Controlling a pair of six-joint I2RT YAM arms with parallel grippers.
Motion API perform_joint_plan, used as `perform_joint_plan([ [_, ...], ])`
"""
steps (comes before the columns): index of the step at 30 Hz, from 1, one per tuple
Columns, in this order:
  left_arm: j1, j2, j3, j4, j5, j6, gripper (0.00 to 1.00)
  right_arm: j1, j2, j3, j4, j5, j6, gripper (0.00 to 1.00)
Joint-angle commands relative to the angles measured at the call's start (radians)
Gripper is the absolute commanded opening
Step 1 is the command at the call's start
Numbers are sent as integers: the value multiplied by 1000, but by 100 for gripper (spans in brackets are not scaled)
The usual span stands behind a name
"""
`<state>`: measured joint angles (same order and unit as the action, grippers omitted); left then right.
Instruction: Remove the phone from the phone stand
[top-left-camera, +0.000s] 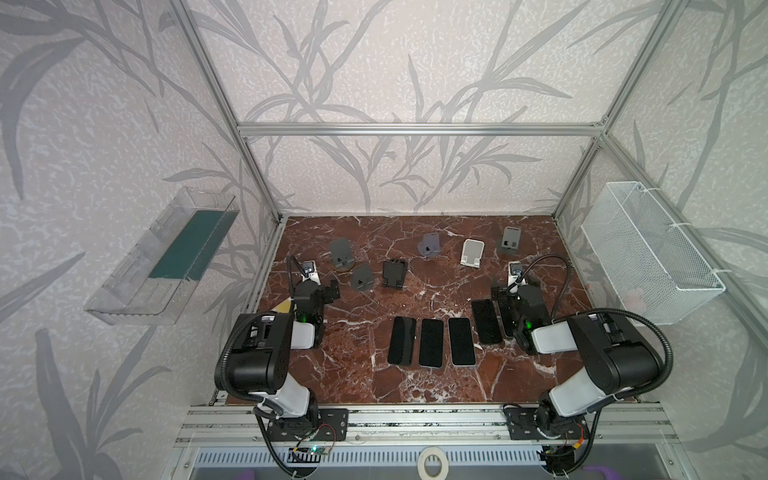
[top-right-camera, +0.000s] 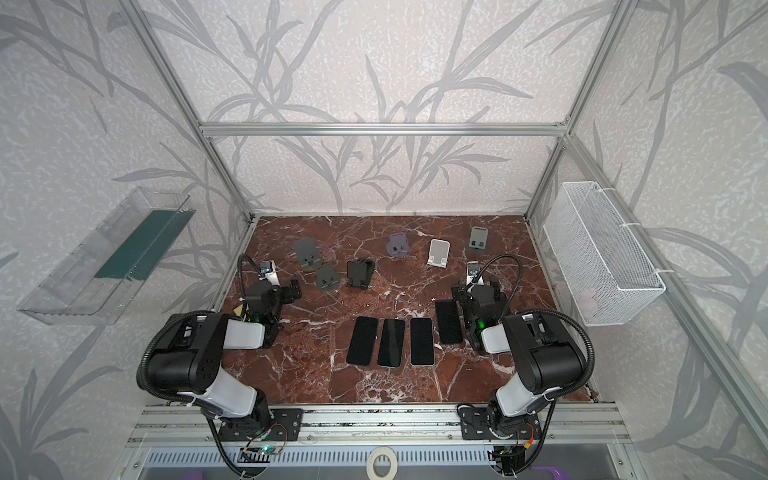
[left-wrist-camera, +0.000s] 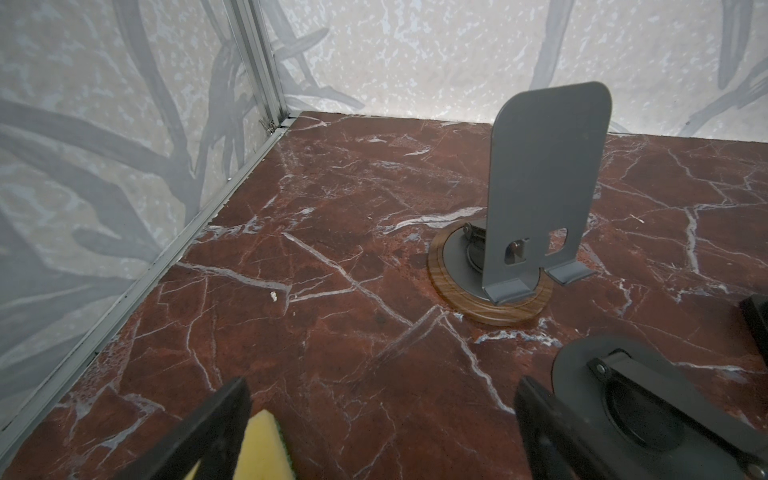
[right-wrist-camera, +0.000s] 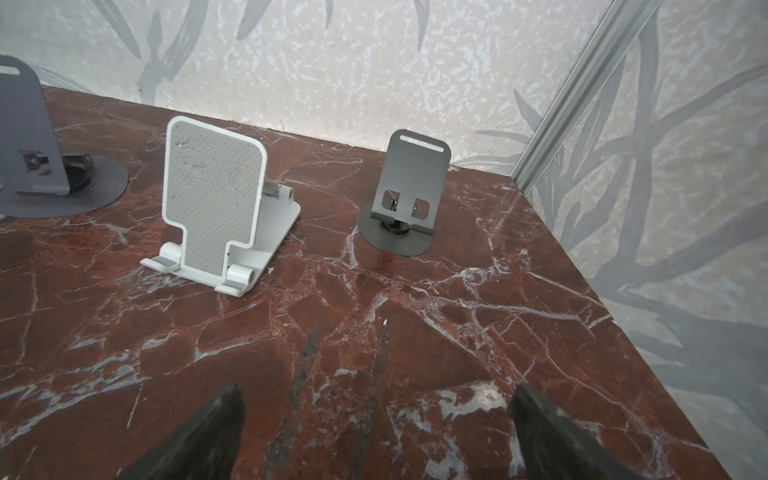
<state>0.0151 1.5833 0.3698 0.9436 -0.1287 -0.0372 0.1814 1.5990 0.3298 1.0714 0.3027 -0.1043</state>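
The left gripper (left-wrist-camera: 382, 419) hangs low over the worktop (top-left-camera: 353, 374) near its left edge, jaws spread wide and holding nothing. A yellow sponge (left-wrist-camera: 262, 444) lies beside one finger and is mostly cut off from view. The right gripper (right-wrist-camera: 378, 419) hangs low toward the right edge, also spread wide and empty. Neither pair of fingertips touches the surface.

Both arms are folded, with elbows raised over the front edge and forearms sloping down toward the rear.

A row of three phones (top-left-camera: 431, 343) lies flat, screens dark, near the middle of the front edge. A fourth phone (top-left-camera: 486, 322) lies just beside the row. A fifth phone (top-left-camera: 506, 320) shows only as a strip under the right arm. All are well apart from the stands.

Ahead of the left gripper a grey stand on a wooden ring (left-wrist-camera: 540, 187) is upright. A dark grey stand (left-wrist-camera: 623, 395), partly cut off, is just beside the gripper's other finger. A black stand (top-left-camera: 394, 274) is near it. Ahead of the right gripper are a white stand (right-wrist-camera: 216, 199) and a slotted grey stand (right-wrist-camera: 415, 178) near the rear right corner. Another grey stand (right-wrist-camera: 25, 137) is cut off at the picture's edge.

The worktop is red-brown marble with white veins. The walls are pale with a grey leaf pattern, inside an aluminium frame. A clear tray (top-left-camera: 166, 257) hangs on the left wall and a white wire basket (top-left-camera: 648, 249) on the right.
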Motion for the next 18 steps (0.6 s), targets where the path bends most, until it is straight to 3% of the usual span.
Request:
perform_joint_plan([
  [1, -3, -16, 8, 1, -2, 12, 99, -10, 2, 25, -27, -10, 33, 99],
  [18, -8, -14, 6, 6, -8, 15, 99, -10, 3, 24, -21, -10, 29, 99],
])
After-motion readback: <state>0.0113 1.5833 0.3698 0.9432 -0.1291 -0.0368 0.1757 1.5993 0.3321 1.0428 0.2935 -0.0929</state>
